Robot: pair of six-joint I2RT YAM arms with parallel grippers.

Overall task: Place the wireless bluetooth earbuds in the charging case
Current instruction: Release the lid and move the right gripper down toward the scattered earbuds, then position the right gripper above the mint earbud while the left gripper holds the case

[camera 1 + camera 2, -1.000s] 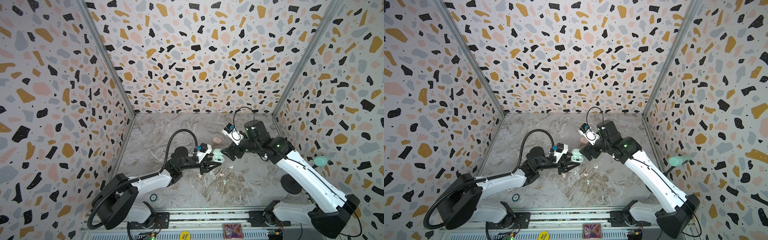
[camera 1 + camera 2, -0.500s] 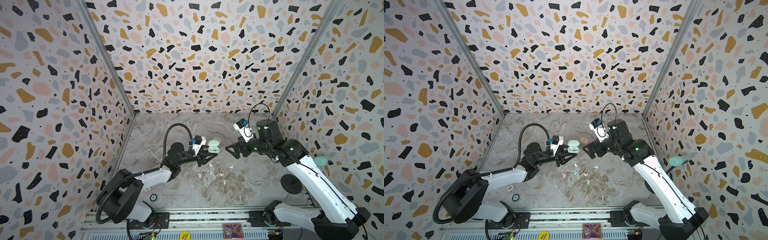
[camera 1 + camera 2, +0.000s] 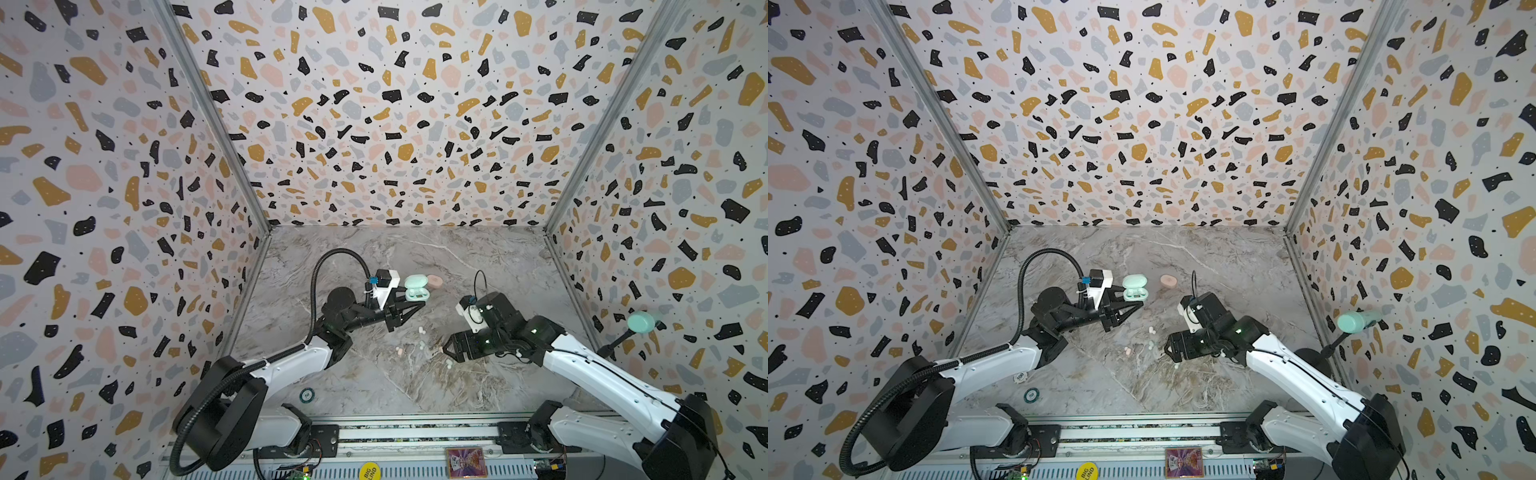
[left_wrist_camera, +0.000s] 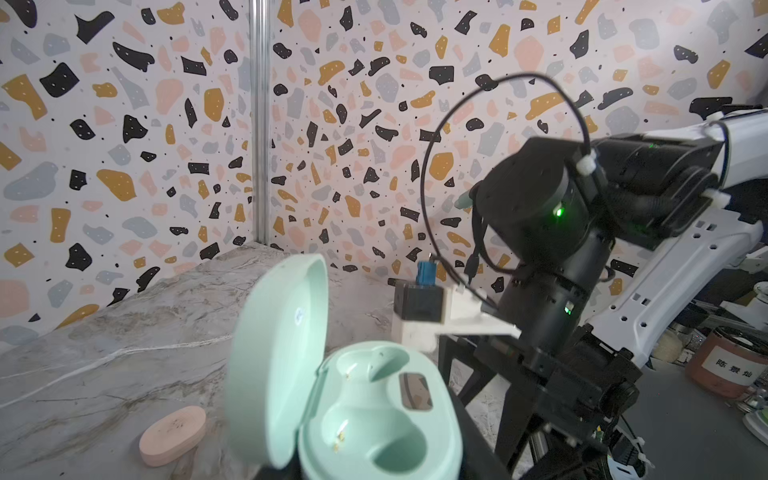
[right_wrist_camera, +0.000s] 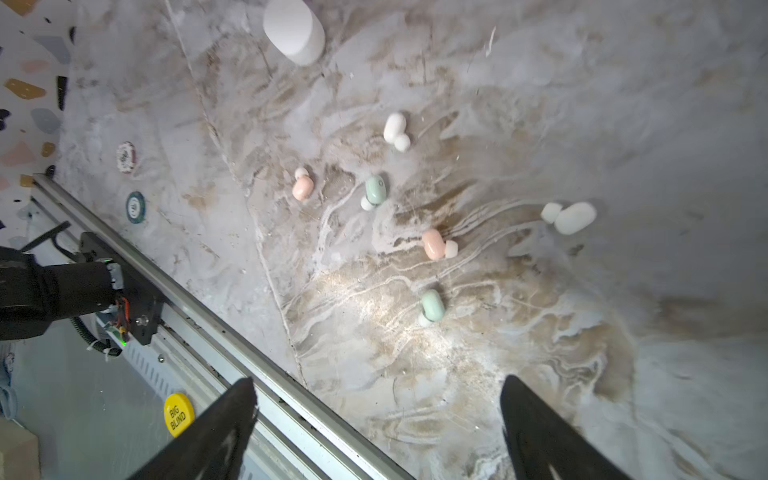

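Above marble tabletop [image 3: 478, 257]: hold open mint case [image 4: 374, 415] steady in clenched left gripper [image 3: 415, 305] (prob by its base); lower wide-spread right gripper [image 5: 379, 381] over nearest mint bud [image 5: 432, 305] among earbuds [image 5: 433, 245] loose mid-table, centre 1st, pinch gently

White case [image 5: 293, 31] half out of the right wrist frame; earbuds [image 3: 422, 331] mere specks in both top views.

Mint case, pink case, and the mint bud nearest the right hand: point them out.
mint case [image 4: 386, 415], left wrist view, on the base between its two wells.
pink case [image 4: 172, 435], left wrist view, middle of its top face.
mint bud [image 5: 432, 305], right wrist view, on its mint shell.
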